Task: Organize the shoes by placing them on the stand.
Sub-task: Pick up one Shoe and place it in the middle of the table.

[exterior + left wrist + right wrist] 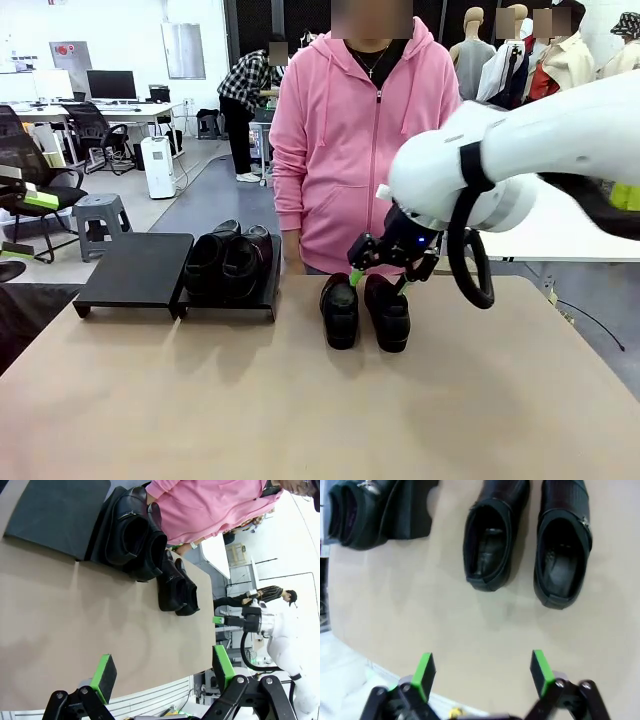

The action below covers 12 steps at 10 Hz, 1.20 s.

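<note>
The brown surface (300,420) is being shown nearest, and two loose shoes (340,310) are being kept on it side by side, farther on. A person in a pink top (360,150) is being seen right behind them. The right pincer (378,283) is being held high up, on the near side of these two shoes. Its green tips are being held spread wide, and nothing is being pinched. The left pincer (162,667) is being held spread too, well apart from the shoes, with nothing in it.

The stand is being made up of two low black boards. The right board (228,303) is being filled by two other shoes (228,262). The left board (135,268) is being left bare, just beside it.

So one pair is probably being left to move. The shoes are shiny, so one could slip out if it is being pinched only at its thin edge. The two are lying close, so the neighbour could be bumped as the tips are being lowered. The bare board lies past the full one, so the shoes there could be knocked off if a shoe is being carried too low.
</note>
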Available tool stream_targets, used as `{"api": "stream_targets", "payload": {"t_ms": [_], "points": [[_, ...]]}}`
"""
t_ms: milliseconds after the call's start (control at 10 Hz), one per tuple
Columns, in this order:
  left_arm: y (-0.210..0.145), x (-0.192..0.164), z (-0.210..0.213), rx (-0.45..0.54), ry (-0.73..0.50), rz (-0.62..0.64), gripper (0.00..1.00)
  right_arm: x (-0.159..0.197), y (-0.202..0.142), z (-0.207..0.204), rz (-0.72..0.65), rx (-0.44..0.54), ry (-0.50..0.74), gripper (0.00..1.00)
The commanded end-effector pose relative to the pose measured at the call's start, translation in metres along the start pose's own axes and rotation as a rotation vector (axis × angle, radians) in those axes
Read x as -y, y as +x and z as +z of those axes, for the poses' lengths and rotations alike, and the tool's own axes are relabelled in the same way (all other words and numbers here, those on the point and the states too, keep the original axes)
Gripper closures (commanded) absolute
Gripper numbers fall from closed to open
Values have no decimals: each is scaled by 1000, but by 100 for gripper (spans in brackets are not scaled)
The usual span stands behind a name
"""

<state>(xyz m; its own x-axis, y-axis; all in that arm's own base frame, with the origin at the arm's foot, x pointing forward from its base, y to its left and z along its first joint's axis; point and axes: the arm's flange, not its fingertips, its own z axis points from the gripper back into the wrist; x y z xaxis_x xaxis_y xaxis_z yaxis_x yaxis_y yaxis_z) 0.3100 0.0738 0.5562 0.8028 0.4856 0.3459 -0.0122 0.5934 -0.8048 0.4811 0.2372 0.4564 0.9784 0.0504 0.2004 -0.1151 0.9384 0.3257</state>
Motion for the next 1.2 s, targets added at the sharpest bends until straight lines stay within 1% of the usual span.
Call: {"api": "stream_targets", "payload": {"t_ms": [0,100,200,300,500,700,1000,1100], "points": [[1,0,0,2,-21,-5,0,-38,80,-40,-120,-129,-160,0],[1,0,0,2,-21,-5,0,-49,99,-61,-157,-158,-219,0],[1,0,0,2,-21,-5,0,-58,108,-81,-184,-170,-267,0],[1,0,0,2,-21,-5,0,-61,113,-94,-236,-144,-321,0],[1,0,0,2,-21,-5,0,-62,115,-95,-256,-128,-306,0],[1,0,0,2,-21,-5,0,-59,116,-98,-295,-108,-331,0],[1,0,0,2,-21,-5,0,-48,114,-99,-317,-104,-328,0],[1,0,0,2,-21,-5,0,-45,113,-104,-298,-129,-304,0]]}}
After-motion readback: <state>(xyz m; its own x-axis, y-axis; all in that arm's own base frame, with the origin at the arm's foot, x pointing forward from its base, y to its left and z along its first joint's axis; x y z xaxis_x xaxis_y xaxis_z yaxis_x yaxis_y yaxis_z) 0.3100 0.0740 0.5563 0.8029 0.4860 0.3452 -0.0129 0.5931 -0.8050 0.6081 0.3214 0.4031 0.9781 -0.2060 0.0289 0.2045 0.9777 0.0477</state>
